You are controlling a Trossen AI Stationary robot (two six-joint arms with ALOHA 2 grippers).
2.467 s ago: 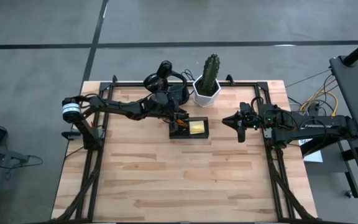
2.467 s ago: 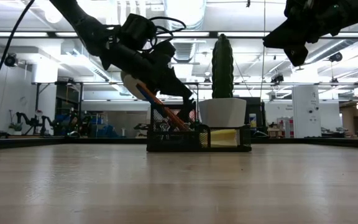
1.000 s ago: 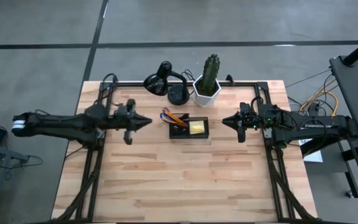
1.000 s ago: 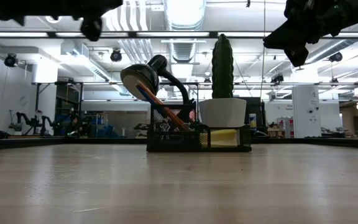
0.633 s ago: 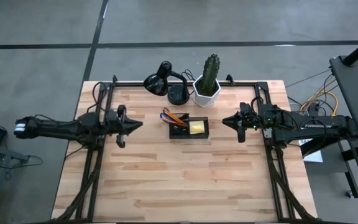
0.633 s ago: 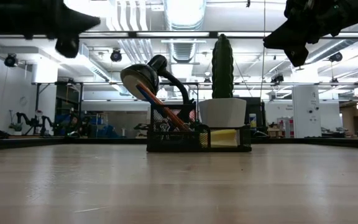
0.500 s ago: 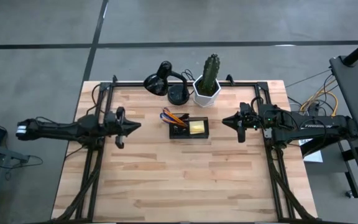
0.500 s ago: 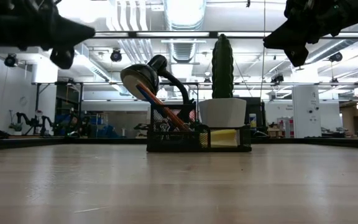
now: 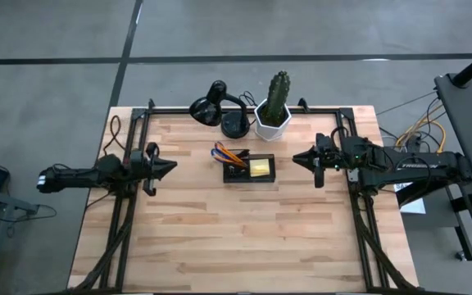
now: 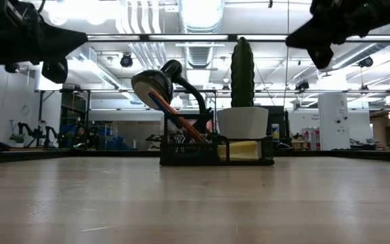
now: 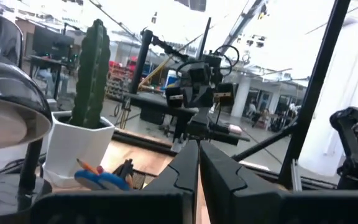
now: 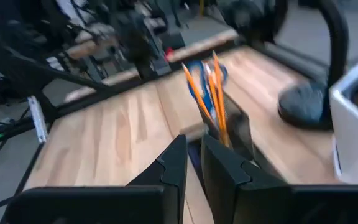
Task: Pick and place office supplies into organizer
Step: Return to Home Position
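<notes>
High view: the organizer (image 9: 249, 180), a black tray, sits just toward 12 o'clock from the middle of the table (image 9: 244, 246). Its long axis runs 9 to 3 o'clock. Orange pencils (image 9: 228, 154) and blue-handled scissors (image 9: 219, 148) stand in its 9 o'clock compartment, leaning out toward 10 o'clock. A yellow sticky-note pad (image 9: 260, 168) lies flat in the 3 o'clock compartment. The left gripper (image 9: 164, 164) hangs well apart at 9 o'clock and the right gripper (image 9: 298, 157) is near at 3 o'clock. Both point at the tray.

Low view: the pencils slant up past the tray's wall, and both grippers hang high above the table.

Left wrist view: the jaws are pressed together and empty.

Right wrist view: the jaws are likewise closed on nothing, and the pencils stand ahead.

Homing likely goes best by drawing each arm straight back along its own line, at this height, away from the leaning pencils.
</notes>
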